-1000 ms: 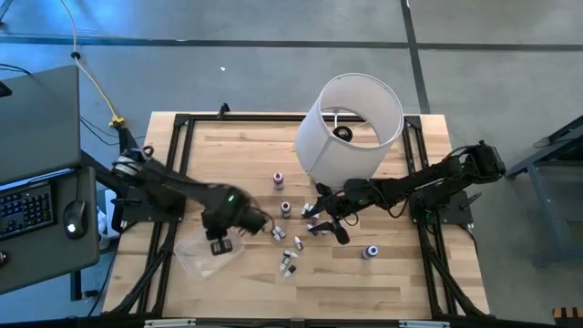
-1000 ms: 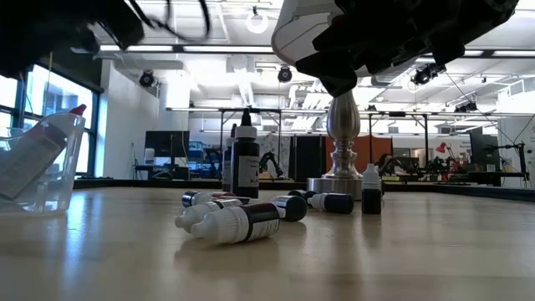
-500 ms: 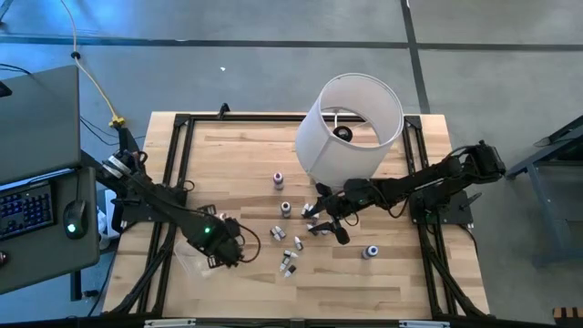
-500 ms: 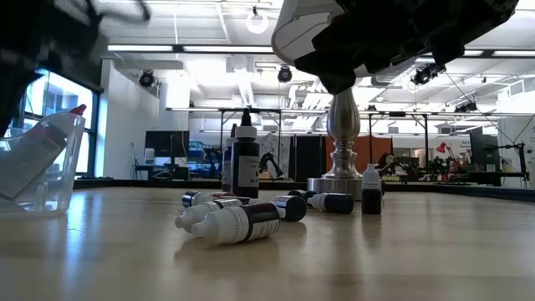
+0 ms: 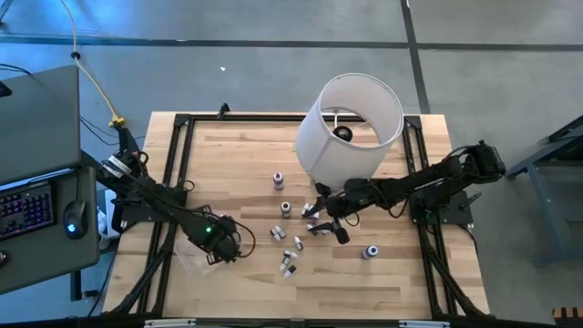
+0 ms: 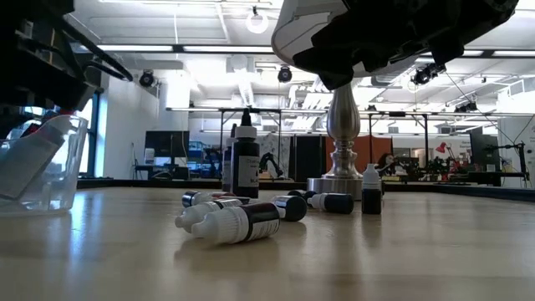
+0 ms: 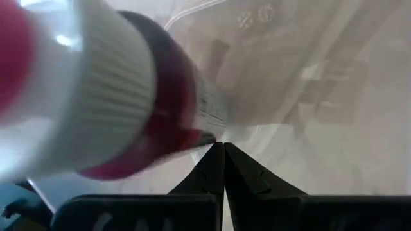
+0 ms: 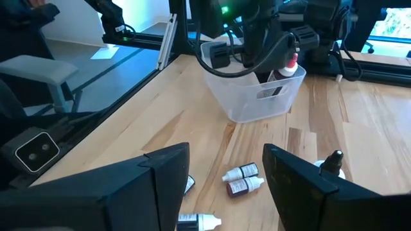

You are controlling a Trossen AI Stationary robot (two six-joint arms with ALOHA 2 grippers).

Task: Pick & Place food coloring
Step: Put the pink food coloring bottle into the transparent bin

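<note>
Left gripper (image 5: 219, 248) shut, empty, inside clear tub (image 5: 187, 260) lower left; right gripper (image 5: 321, 221) part open, empty, over scattered food coloring bottles (image 5: 288, 239), lampshade (image 5: 351, 128) crowding above.

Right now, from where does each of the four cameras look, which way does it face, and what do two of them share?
High view: above, facing down; both arms, wooden table.
Low view: table height, facing the room; lying dark-labelled bottles.
Left wrist view: inside the clear plastic tub, shut left gripper beside a red-capped bottle.
Right wrist view: across the table; open right gripper.
Shared: low and right wrist views both show the tub.
</note>
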